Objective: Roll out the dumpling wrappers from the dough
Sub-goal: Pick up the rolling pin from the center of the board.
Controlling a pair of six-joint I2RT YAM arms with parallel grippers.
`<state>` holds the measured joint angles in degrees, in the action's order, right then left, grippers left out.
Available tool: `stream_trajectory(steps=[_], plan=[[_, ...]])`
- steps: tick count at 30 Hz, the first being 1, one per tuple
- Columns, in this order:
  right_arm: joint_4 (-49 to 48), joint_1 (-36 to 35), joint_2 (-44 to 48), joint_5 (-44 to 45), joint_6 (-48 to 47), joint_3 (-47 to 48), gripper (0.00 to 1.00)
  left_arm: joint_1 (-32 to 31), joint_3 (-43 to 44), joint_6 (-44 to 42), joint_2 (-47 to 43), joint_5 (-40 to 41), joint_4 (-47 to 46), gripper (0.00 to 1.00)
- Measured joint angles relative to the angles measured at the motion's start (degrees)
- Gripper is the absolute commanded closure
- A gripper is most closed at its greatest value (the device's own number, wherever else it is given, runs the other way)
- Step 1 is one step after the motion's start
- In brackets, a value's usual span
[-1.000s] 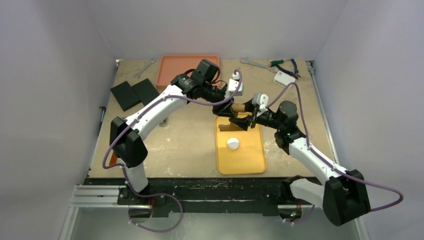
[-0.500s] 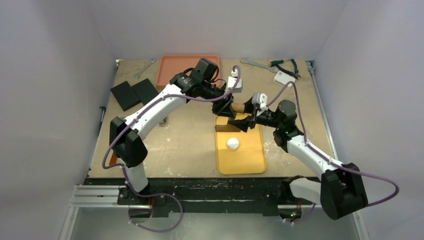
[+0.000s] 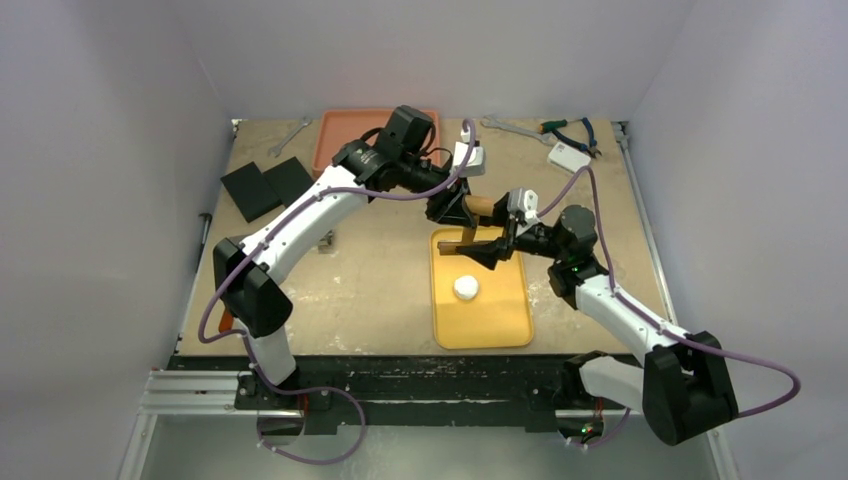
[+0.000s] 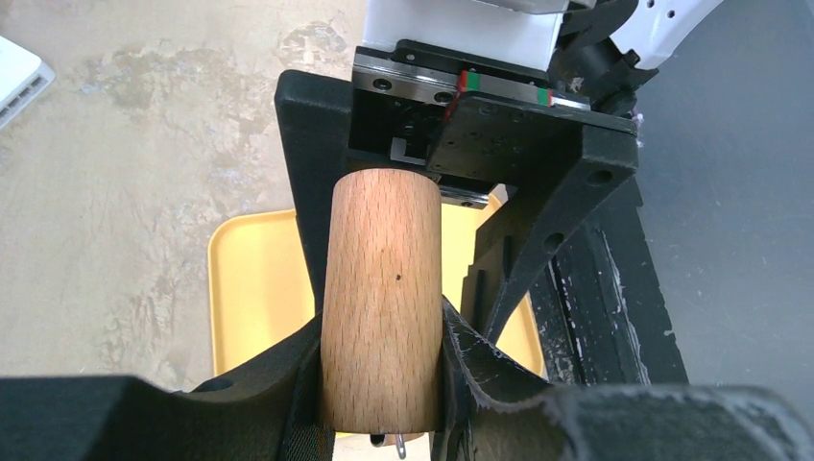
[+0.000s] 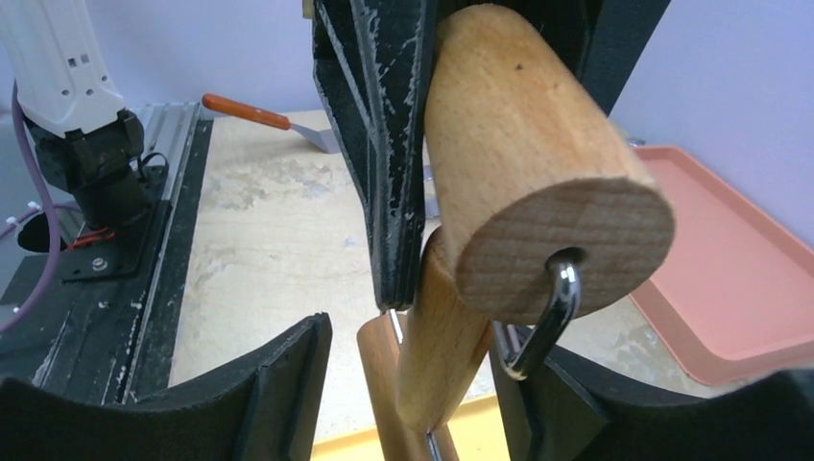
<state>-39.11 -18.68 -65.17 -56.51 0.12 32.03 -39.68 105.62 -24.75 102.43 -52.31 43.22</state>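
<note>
Lying near the middle of the yellow tray, the small round of white dough sits alone, nothing touching it. Over the tray's far end the right claw has its fingers apart, wider than a moment ago, and slimmer wooden pieces dangle between them beside a metal hook; as far as the wrist view shows it grips none of them. Just past the tray's far edge the left claw is clamped around the thick wooden roller, holding it up in the air. Over the last second that roller has lifted and drifted a little away from the tray's far end, and the dangling wood has gone up with it. My guess is the tool is still being sorted out between the two arms, so rolling has not begun and the dough waits
</note>
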Motion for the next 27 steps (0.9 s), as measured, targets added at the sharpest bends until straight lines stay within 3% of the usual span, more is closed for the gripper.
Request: stream_trajectory(steps=[3, 7, 12, 15, 19, 21, 24, 27], plan=[[0.09, 0.0, -0.04, 0.04, 0.22, 0.55, 0.52, -0.09, -0.24, 0.57, -0.02, -0.76, -0.2, 1.0], [-0.42, 0.0, -0.35, -0.09, 1.01, 1.4, 0.64, -0.39, -0.5, 1.6, -0.02, -1.68, -0.31, 1.0], [-0.63, 0.35, -0.83, -0.07, 3.17, 1.64, 0.94, -0.61, -0.52, 1.55, -0.04, -1.84, -0.68, 1.0], [0.63, 0.35, -1.03, -0.07, 2.75, 2.38, 1.0, -0.5, -0.52, 1.68, -0.04, -1.79, -0.96, 0.97], [2.12, 0.35, -1.05, 0.87, 2.19, 2.67, 1.0, -0.55, -1.01, 3.26, -0.04, -0.42, -2.14, 0.3], [3.21, 0.35, -1.09, 2.67, 1.7, 2.67, 1.0, -0.59, -1.46, 4.63, -0.13, 1.01, -3.3, 0.09], [5.03, 0.31, -1.09, 6.45, 1.25, 2.67, 1.0, -0.57, -2.05, 6.8, -0.57, 3.96, -4.2, 0.02], [6.03, 0.31, -1.27, 10.38, 0.96, 2.62, 1.0, -0.07, -2.25, 8.57, -1.29, 6.58, -5.11, 0.01]])
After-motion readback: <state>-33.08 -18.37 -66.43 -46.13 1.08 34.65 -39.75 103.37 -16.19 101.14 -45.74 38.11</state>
